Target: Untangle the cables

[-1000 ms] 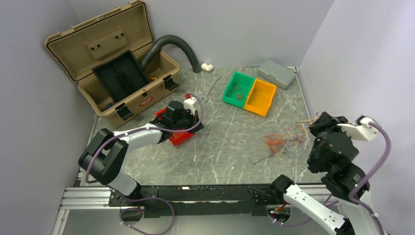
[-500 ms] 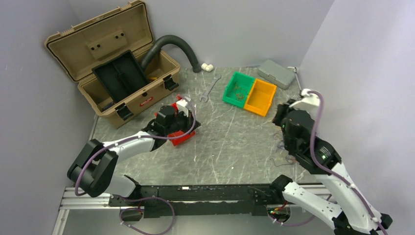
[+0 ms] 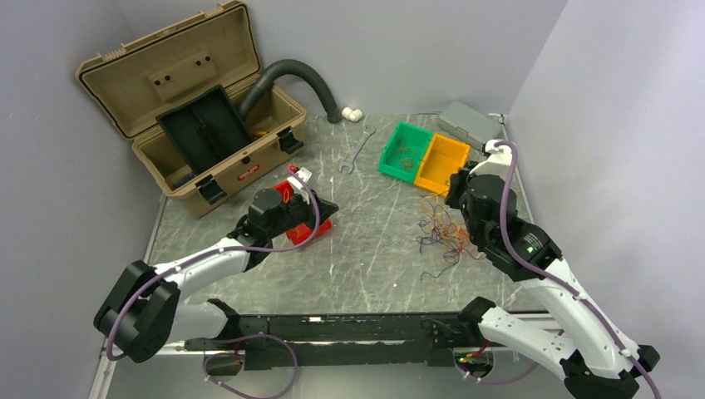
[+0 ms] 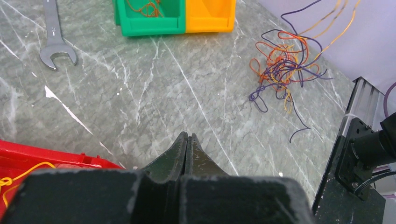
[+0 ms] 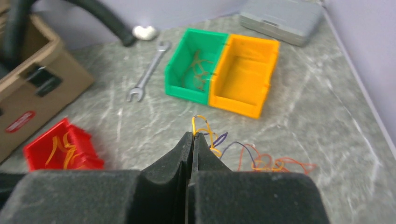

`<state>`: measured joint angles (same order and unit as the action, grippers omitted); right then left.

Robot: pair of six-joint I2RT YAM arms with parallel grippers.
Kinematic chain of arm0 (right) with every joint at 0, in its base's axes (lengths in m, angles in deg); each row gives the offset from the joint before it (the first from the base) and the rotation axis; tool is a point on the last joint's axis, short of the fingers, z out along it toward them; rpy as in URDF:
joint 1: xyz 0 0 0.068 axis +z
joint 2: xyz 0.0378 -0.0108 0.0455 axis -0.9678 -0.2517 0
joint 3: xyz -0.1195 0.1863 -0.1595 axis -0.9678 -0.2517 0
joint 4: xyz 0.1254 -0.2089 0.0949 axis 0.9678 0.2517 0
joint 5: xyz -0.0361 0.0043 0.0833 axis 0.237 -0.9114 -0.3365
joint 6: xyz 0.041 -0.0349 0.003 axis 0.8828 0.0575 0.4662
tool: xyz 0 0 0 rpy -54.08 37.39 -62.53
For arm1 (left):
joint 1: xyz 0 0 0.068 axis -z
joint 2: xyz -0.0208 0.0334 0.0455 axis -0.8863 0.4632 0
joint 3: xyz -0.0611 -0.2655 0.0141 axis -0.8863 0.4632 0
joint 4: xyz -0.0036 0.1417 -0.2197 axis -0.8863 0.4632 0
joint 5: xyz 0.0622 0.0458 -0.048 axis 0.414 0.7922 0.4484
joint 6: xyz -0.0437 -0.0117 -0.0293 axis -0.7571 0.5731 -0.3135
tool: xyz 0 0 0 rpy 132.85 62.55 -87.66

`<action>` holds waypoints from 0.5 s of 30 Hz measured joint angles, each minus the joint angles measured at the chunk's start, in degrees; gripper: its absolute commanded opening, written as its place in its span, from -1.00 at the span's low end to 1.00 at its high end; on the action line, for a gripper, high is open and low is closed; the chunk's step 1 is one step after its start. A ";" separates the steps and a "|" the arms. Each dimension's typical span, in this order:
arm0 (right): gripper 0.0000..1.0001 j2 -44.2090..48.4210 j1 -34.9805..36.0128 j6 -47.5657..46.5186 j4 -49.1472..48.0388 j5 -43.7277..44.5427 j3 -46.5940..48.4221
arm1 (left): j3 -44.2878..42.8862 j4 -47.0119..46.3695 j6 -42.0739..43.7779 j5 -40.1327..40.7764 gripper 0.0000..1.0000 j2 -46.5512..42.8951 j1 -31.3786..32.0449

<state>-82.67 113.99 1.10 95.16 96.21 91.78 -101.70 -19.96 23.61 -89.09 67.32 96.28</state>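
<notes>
A grey, white-veined table (image 3: 374, 249) sits in a corner of plain pale lavender-grey walls (image 3: 416, 50), evenly lit.

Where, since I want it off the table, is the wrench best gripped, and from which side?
I'd grip the wrench across the middle of its shaft, coming straight down from above. It lies flat on the table, and the shaft is its narrowest part, with bare table on both sides.

A loose tangle of thin orange, yellow, red and dark purple cables (image 3: 442, 231) (image 4: 285, 58) hangs from the raised right gripper over the grey marbled table (image 3: 374, 249), in its right half, near the right edge. One dark strand trails toward the near edge. A yellow loop stands pinched in the closed right gripper (image 5: 193, 135).
</notes>
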 measured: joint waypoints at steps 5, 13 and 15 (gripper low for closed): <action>-0.94 -1.03 -0.07 5.27 4.11 7.15 -2.29 | 0.13 -0.92 0.13 -0.02 -1.00 -0.42 0.00; -1.00 0.00 -0.07 7.54 4.74 7.17 -4.57 | 0.11 -1.01 0.42 -1.51 -0.12 0.42 0.00; -1.00 0.11 -0.07 7.39 4.42 5.70 -4.66 | -0.33 -0.98 0.22 -3.43 0.29 1.68 0.00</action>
<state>-82.56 113.92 8.48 99.57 101.91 87.13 -102.03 -20.94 23.83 -92.52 69.00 96.28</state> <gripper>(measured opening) 0.016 0.403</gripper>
